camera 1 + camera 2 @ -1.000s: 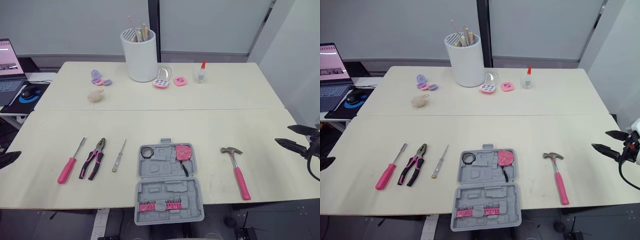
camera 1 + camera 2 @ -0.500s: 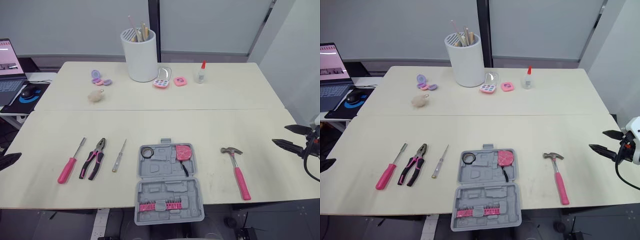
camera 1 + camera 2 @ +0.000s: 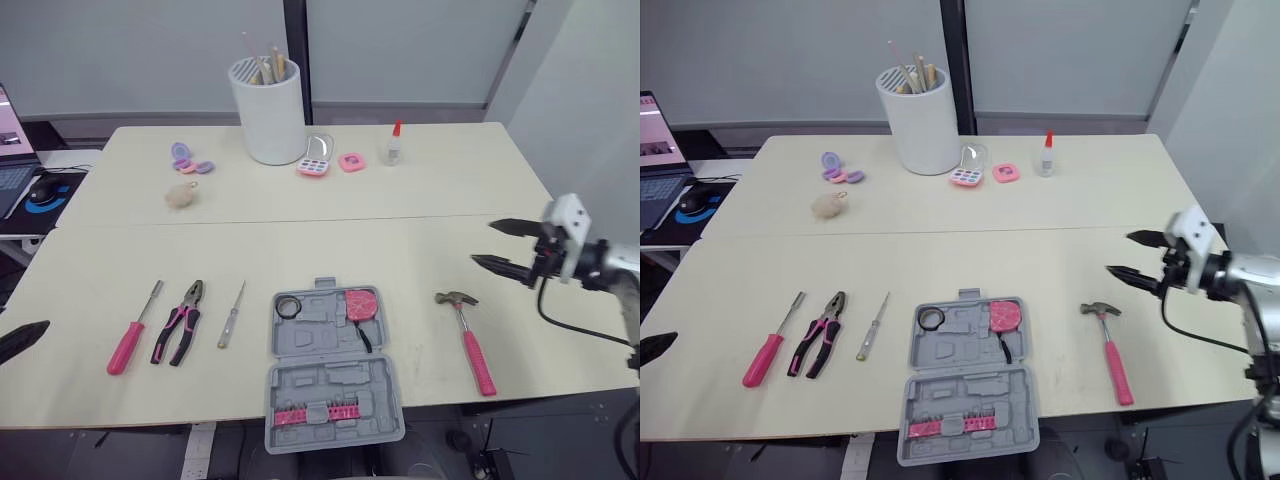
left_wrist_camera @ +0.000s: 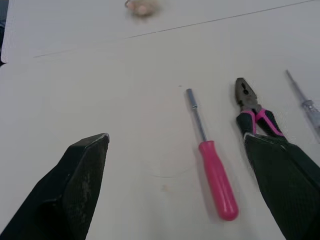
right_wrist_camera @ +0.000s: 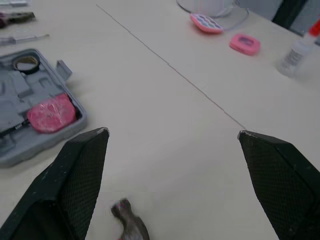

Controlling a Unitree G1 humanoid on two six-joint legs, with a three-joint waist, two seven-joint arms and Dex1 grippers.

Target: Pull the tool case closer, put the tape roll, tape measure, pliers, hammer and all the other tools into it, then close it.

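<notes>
The grey tool case (image 3: 332, 372) lies open at the table's front edge, its front half overhanging. A black tape roll (image 3: 290, 306) and a pink tape measure (image 3: 362, 304) sit in its far half. The pink-handled hammer (image 3: 470, 344) lies right of the case. Left of it lie a thin screwdriver (image 3: 231, 314), the pliers (image 3: 179, 322) and a pink screwdriver (image 3: 129, 341). My right gripper (image 3: 497, 246) hovers open above the table, just beyond the hammer head (image 5: 131, 224). My left gripper (image 4: 175, 137) is open off the front left corner, facing the pink screwdriver (image 4: 213, 175).
A white cup (image 3: 266, 110) of sticks, pink compacts (image 3: 318, 165), a glue bottle (image 3: 392, 148), purple pieces (image 3: 186, 158) and a fluffy ball (image 3: 181, 194) sit on the far half of the table. A mouse (image 3: 42, 189) rests on a side desk to the left.
My right gripper has swung in from beyond the table's right edge to over the table, near the hammer head. The camera has shifted slightly. The tools have not moved.
</notes>
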